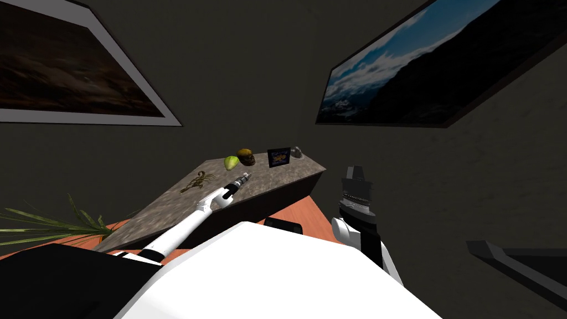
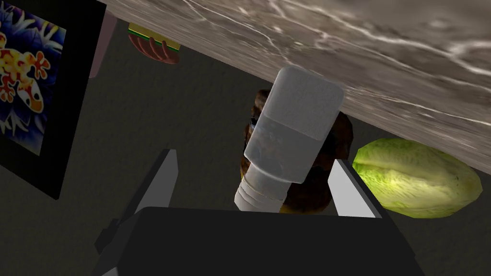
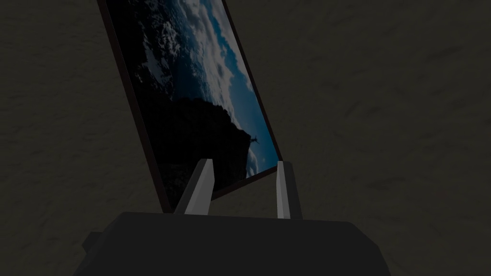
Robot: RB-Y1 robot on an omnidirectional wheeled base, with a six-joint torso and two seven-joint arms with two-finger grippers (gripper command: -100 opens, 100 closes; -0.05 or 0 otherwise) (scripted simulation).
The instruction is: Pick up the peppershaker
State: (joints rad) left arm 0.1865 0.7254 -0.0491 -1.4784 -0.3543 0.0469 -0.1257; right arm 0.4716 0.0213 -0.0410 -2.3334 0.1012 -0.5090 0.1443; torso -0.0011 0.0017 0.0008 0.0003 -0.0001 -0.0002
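Peppershaker, pale with a clear middle, sits between the 2 fingers of the left gripper. Its long axis runs straight out from the gripper's body toward the marbled table. The jaws stand wide with a gap on each side, gripping nothing. Closing squarely looks like the step left. A brown lump lies just behind it, a green fruit beside. The right gripper, raised off the table's end, is narrowly parted and empty.
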